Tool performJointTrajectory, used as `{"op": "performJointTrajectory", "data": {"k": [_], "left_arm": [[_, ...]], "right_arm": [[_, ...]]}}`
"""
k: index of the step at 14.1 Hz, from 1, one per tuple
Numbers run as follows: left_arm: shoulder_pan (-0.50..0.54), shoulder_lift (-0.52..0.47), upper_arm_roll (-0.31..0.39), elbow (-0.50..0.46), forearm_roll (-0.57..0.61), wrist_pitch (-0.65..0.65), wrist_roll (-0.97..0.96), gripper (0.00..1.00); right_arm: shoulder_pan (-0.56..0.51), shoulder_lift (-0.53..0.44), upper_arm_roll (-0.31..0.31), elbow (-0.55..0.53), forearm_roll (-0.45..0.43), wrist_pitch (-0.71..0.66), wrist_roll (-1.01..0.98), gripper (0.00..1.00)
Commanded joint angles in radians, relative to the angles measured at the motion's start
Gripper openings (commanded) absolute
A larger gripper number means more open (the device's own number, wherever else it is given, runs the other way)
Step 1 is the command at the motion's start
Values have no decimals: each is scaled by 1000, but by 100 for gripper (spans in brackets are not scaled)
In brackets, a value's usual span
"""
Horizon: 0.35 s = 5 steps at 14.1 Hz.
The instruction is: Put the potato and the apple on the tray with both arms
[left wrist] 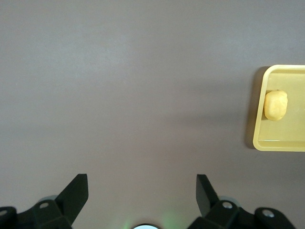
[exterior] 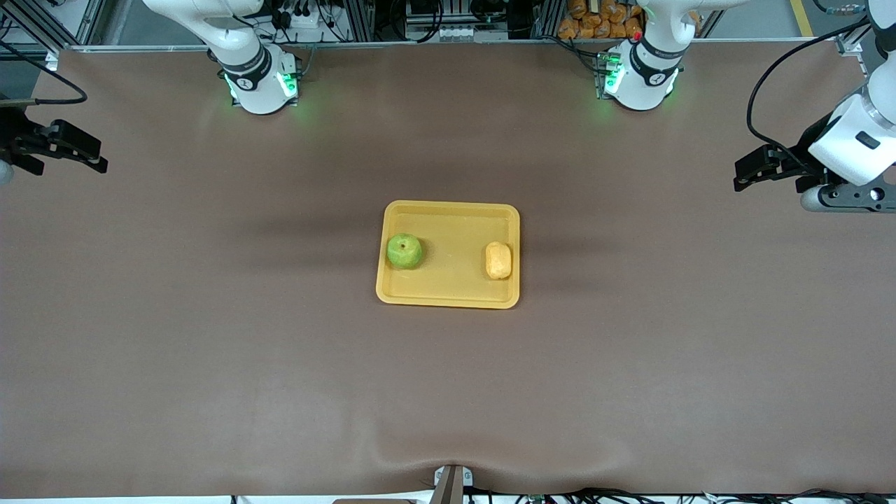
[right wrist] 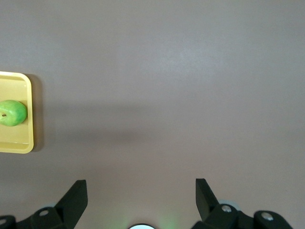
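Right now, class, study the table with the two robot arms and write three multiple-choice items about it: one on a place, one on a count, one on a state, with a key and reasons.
1. Where does the small round green apple lie?
A. On the bare table
B. In the shallow yellow-orange plastic tray, at the end toward the right arm
C. In a gripper

2. How many items lie in the tray?
A. One
B. Two
C. Three

3. How do the fingers of the left gripper and the right gripper stand?
A. Both open, holding nothing
B. Both shut on fruit
C. Only the left is open

Key: 1 B, the apple sits inside the rim at that end. 2 B, only the apple and the oblong yellow-tan potato are in it. 3 A, each wrist view shows fingers spread wide over bare brown table.
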Motion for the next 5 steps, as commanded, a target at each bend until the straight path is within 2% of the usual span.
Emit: {"op": "performJointTrajectory", "data": {"k": [1, 5], "left_arm": [[6, -4, -1, -6, 7, 4, 34, 100], [4, -6, -1, -4, 9, 3, 33, 100]], "right_arm": [[-14, -9, 10, 20, -12, -1, -30, 100], [-21, 19, 8, 72, -6, 3, -30, 100]]}}
